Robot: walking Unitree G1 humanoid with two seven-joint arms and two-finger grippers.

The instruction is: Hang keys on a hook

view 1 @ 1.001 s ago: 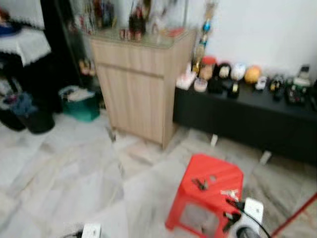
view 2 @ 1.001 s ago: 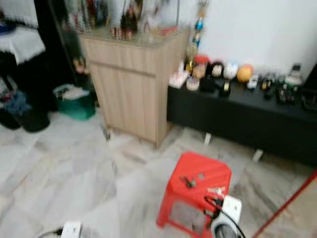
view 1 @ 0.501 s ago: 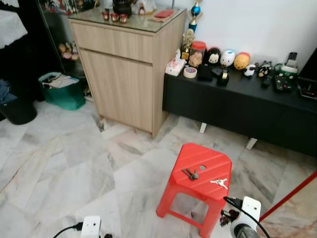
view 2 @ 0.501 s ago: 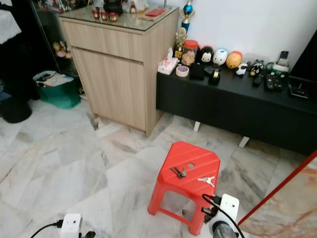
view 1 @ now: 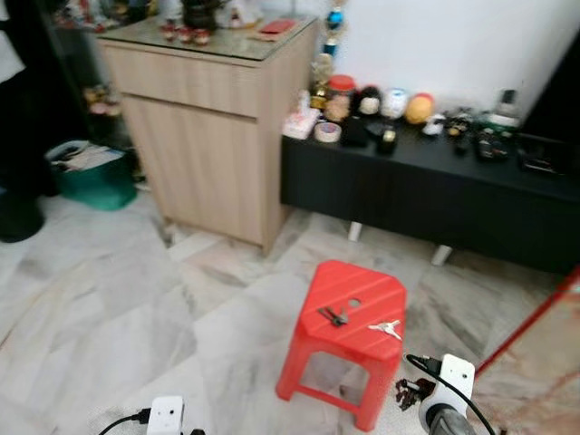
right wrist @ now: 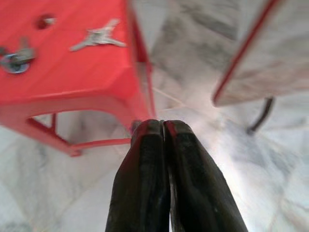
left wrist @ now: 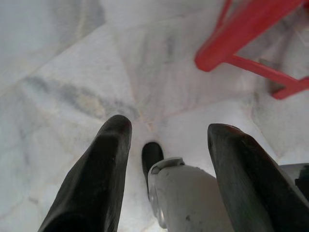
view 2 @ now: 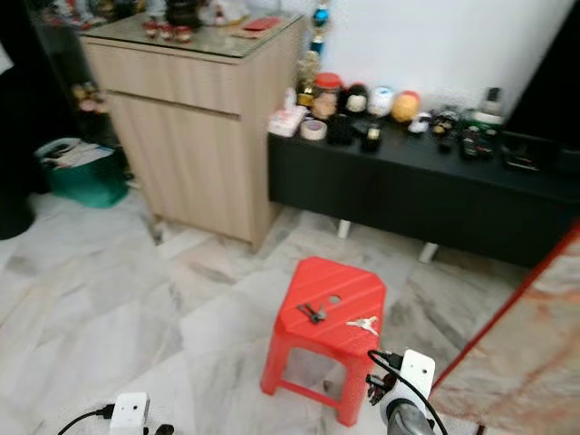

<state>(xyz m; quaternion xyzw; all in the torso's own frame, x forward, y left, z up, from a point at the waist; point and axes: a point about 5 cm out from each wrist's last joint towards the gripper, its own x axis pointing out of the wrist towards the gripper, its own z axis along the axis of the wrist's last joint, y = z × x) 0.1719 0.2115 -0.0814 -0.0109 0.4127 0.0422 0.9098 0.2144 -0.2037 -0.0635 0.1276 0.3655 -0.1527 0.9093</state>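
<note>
Down on the marble floor (view 1: 118,308) stands a red plastic stool (view 1: 349,313), and two sets of keys lie on its seat: a silver bunch of keys (view 1: 387,327) toward the robot's right, a darker key ring (view 1: 333,315) just beside it. Any writing is too blurred to read. Low beside the stool, the right gripper (right wrist: 163,126) is clenched on nothing. Over bare floor, the left gripper (left wrist: 166,140) hangs with fingers (left wrist: 108,159) spread. Behind are a wooden cabinet (view 1: 208,136) and a black bench (view 1: 435,195).

Bright red plastic stool (view 1: 349,313) on a white-and-grey veined marble floor (view 1: 109,326). Silver keys (view 1: 387,327) plus a darker bunch (view 1: 333,315) on top. Light wood-grain cabinet (view 1: 204,136), long black low desk (view 1: 426,195), teal bin (view 1: 91,177).
</note>
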